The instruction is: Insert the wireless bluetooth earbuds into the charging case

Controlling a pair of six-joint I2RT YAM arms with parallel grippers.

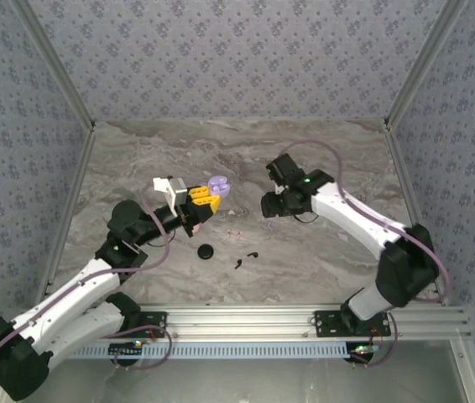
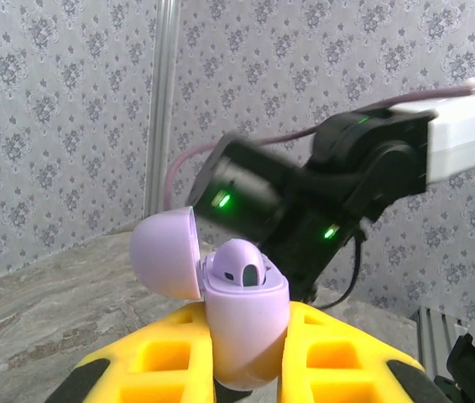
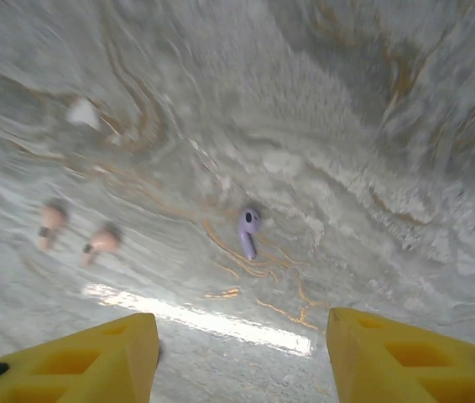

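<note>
Marble table (image 3: 388, 126): lilac earbud (image 3: 248, 231) flat, stem toward right jaws.

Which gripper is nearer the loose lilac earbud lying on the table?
Right. The right gripper hovers open over the lilac earbud; the left gripper is off to its left, shut on the lilac charging case.

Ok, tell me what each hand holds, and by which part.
The left hand grips the lilac charging case by its lower body, lid open. The right hand holds nothing; its jaws stand apart above a lilac earbud lying on the table.
</note>
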